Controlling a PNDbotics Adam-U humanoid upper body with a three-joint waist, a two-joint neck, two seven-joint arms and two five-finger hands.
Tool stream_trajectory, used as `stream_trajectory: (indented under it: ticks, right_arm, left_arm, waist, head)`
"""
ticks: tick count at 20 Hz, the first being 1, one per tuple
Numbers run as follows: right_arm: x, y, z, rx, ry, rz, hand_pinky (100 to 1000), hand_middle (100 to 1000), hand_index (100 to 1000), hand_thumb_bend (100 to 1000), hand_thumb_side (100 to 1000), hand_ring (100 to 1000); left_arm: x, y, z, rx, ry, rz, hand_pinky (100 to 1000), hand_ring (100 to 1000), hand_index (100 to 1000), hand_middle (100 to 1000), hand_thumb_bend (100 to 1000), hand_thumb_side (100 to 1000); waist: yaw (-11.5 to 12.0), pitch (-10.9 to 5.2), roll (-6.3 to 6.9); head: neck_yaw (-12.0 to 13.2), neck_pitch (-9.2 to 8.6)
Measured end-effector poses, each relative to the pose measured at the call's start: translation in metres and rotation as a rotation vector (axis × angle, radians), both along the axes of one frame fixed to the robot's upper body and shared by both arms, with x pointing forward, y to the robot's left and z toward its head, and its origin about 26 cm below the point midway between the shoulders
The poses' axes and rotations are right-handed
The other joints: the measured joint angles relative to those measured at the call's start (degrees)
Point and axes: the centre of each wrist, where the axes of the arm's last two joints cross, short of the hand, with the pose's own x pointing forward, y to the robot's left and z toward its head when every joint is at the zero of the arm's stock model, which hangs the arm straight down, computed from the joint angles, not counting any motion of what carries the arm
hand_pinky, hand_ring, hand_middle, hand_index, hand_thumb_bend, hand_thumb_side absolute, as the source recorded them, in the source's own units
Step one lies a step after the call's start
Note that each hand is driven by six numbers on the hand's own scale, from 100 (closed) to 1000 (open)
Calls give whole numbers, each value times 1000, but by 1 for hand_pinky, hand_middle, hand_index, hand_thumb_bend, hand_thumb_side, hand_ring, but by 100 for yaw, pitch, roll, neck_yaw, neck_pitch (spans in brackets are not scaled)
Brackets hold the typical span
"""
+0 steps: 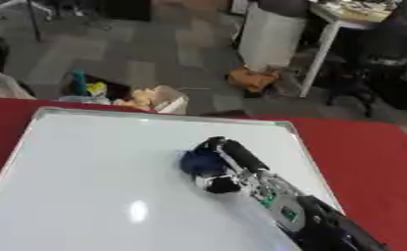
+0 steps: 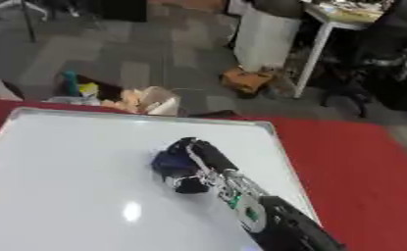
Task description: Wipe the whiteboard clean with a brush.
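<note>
A large whiteboard (image 1: 86, 186) with a silver frame lies flat on the red table (image 1: 369, 157). Its visible surface looks white with no marks that I can make out. My right hand (image 1: 232, 162) reaches in from the lower right and rests on the board near its right half. Its fingers are curled round a dark blue brush (image 1: 199, 162), which is pressed against the board. Most of the brush is hidden under the hand. My left hand shows in neither view.
Beyond the table's far edge is a grey tiled floor with a box of clutter (image 1: 146, 98), an orange object (image 1: 252, 78), a white cabinet (image 1: 271, 34) and a white desk leg (image 1: 319, 54). Red tabletop borders the board on the right.
</note>
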Motion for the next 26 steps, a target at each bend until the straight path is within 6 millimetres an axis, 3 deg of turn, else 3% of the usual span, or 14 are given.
stream_trajectory:
  ticks: [14, 15, 16, 26]
  right_arm:
    - [9, -19, 5, -20, -6, -258, 622, 634, 742, 100, 320, 691]
    - [9, -20, 6, -19, -2, -279, 621, 635, 741, 100, 156, 690]
    - [9, -21, 6, -18, 3, -300, 618, 636, 740, 100, 318, 687]
    - [3, -45, -3, 10, 36, -546, 604, 627, 732, 100, 286, 671]
  left_arm:
    - [0, -1, 3, 10, -19, -5, 440, 528, 844, 571, 735, 529]
    - [0, -1, 3, 10, -19, -5, 440, 528, 844, 571, 735, 529]
    - [0, -1, 3, 11, -20, -5, 440, 528, 844, 571, 734, 529]
    - [0, -1, 3, 14, -21, -4, 440, 528, 844, 571, 733, 529]
  waist:
    - [15, 103, 31]
    - [-4, 103, 37]
    - [-24, 105, 39]
    - [-303, 71, 71]
  head:
    - [-92, -203]
    - [-92, -213]
    - [-91, -222]
    - [-37, -247]
